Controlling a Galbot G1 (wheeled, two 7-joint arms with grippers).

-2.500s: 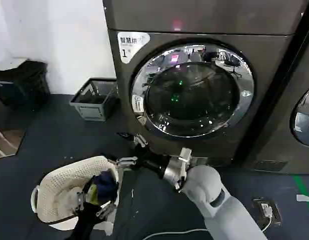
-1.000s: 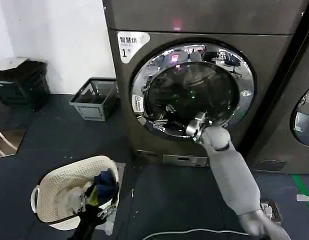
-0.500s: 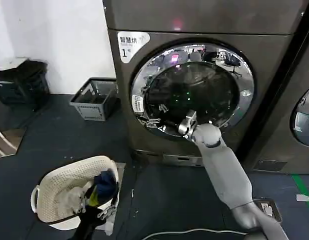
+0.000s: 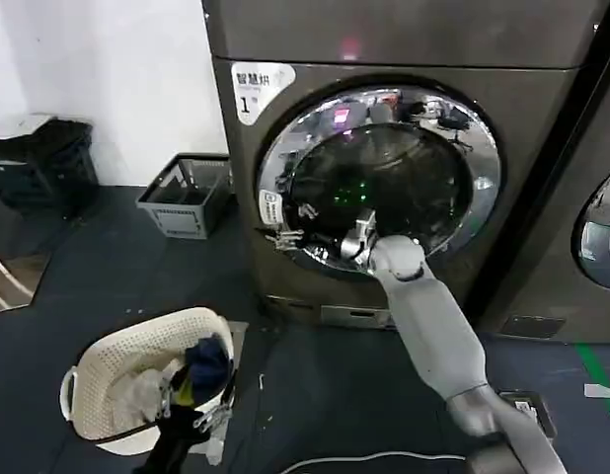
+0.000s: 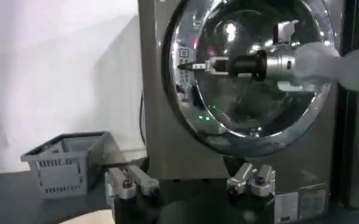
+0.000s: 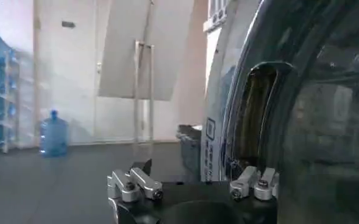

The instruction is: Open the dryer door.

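The dryer (image 4: 384, 148) fills the upper middle of the head view, its numbered white label (image 4: 258, 89) at the upper left corner of its front; the dryer door (image 4: 384, 178), chrome ring round dark glass, looks shut flush against it; the right pincer (image 4: 285, 237) reaches across the lower left of the ring, its tips at the chrome edge beside a small sticker (image 4: 270, 207); from the left wrist view the same right pincer (image 5: 188, 66) points at the ring's rim, fingers drawn close together and, as far as I can see, gripping nothing; the right wrist view shows a dark recessed handle slot (image 6: 252, 115) in the ring just beyond its fingertips (image 6: 133, 182), which stand spread wide there, so how far they are open is hard to settle; the left pincer (image 5: 191, 182) hangs low in front of the machine, spread and empty; to do this well, I'd say slip a finger into that recess, hook behind the ring, then pull outward along the hinge's arc, not straight back; a laundry basket (image 4: 117, 365) sits lower left
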